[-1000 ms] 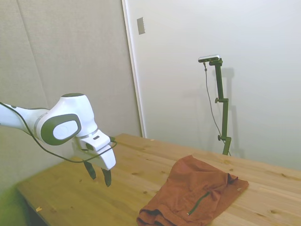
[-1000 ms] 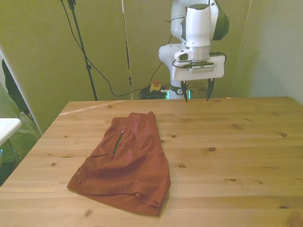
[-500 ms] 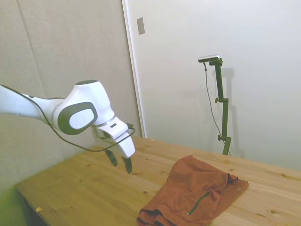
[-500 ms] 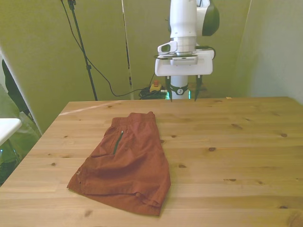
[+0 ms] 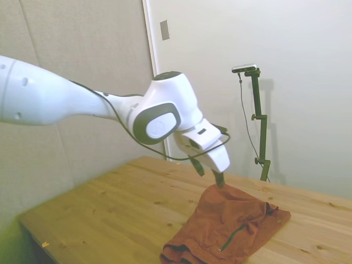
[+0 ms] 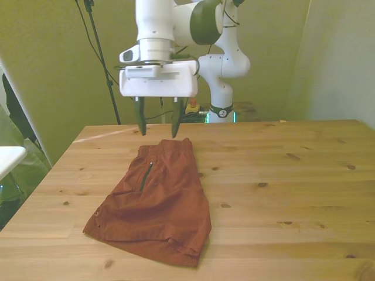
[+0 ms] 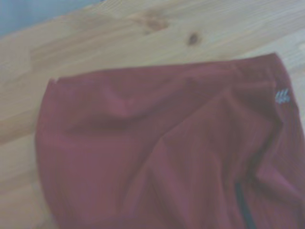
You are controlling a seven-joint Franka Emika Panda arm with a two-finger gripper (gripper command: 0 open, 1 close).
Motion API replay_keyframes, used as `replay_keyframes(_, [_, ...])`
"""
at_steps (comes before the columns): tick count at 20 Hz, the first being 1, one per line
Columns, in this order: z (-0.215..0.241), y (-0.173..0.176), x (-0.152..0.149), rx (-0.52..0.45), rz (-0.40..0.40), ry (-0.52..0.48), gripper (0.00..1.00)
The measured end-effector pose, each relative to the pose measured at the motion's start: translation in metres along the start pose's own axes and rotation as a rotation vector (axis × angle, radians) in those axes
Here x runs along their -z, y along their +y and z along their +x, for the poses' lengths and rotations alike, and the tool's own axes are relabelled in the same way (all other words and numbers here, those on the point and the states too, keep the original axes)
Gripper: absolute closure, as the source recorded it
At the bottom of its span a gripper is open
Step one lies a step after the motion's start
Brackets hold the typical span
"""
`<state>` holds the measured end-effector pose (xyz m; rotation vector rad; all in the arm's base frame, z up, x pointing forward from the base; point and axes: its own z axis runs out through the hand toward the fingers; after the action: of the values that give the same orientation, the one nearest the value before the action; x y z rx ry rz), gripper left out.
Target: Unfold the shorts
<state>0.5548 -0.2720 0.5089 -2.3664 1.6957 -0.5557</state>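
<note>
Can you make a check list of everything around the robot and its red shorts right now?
Surface: wooden table, knots in the planks.
Job's things: shorts lying folded and wrinkled, dark zip line showing.
Clutter: nothing seen.
Gripper: gripper open, above the shorts' far edge, not touching.
Cables: black cable looping along the arm's wrist; more cables hanging behind the table.
Surroundings: plain walls, small grey wall plate.
</note>
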Motion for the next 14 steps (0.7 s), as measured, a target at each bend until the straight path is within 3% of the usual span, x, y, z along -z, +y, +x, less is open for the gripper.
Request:
replay_keyframes(6, [0.083,-0.005,-0.06,-0.102,-0.012,0.009,0.0])
replay_keyframes(14, [0.112,-0.021,-0.132,-0.141,-0.035,-0.038,0.0])
